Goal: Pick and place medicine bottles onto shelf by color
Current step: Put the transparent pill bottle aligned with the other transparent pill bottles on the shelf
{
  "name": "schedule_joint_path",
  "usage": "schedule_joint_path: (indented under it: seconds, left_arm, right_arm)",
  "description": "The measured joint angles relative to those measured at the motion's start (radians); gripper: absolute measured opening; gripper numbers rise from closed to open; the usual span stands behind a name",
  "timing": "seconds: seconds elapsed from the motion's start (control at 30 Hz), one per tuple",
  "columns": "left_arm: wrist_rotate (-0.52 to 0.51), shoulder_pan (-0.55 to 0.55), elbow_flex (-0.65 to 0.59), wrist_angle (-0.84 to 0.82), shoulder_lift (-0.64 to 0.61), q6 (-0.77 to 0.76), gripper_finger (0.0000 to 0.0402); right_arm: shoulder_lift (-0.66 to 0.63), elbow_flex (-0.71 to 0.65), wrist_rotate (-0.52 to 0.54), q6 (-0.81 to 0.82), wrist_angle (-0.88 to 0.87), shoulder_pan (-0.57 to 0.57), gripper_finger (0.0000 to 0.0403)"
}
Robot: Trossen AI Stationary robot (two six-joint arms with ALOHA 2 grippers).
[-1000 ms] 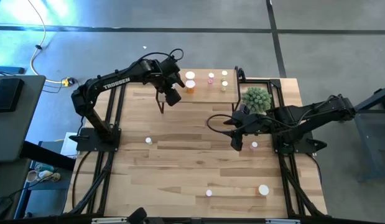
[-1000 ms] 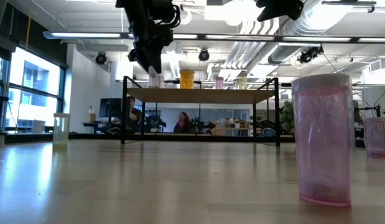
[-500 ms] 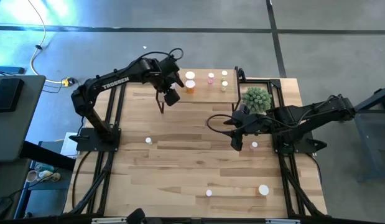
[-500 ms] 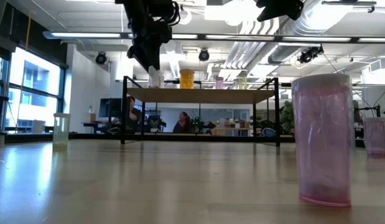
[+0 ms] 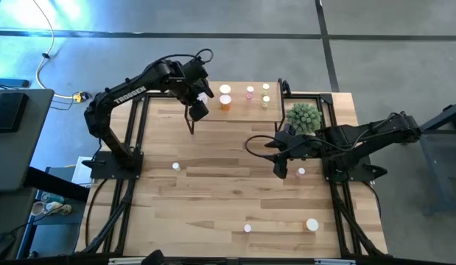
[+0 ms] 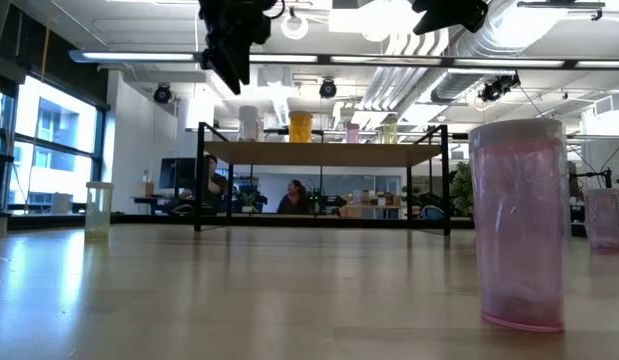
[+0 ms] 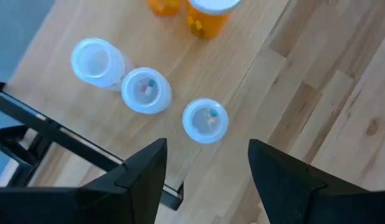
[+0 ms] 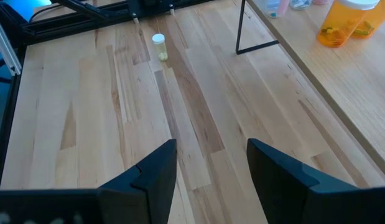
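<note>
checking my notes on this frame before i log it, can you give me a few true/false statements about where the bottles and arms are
1. The left gripper holds an orange bottle. False: its fingers are open and empty above the shelf.
2. Three clear bottles with white caps stand close together on the shelf. True.
3. The green plant stands at the shelf's left end. False: it is at the right end, near the right arm.
4. A pink bottle stands on the table close to the low camera. True.
5. The right gripper is shut on a bottle. False: its fingers are open over bare table.
</note>
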Motion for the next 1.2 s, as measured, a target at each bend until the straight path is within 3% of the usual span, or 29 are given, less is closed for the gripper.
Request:
schedule_joint_path:
  seconds: [0.23, 0.47, 0.67, 1.2]
  left_arm:
    - [0.007, -0.042, -0.011, -0.007, -0.039, 0.043, 0.0216]
    - [0.008, -0.144, -0.249, 0.234, -0.115, 0.038, 0.0216]
    - [-0.001, -0.186, -0.369, 0.402, -0.129, -0.017, 0.0216]
    - [-0.13, -0.129, -0.428, 0.475, -0.129, -0.056, 0.0216]
  right_arm:
    - [0.0, 0.0, 0.0, 0.0, -0.002, 0.0, 0.0186]
    - [0.0, 0.0, 0.0, 0.0, -0.025, 0.0, 0.0186]
    - [0.0, 0.0, 0.0, -0.002, -0.03, 0.0, 0.0186]
    - [0.0, 0.0, 0.0, -0.001, -0.03, 0.0, 0.0186]
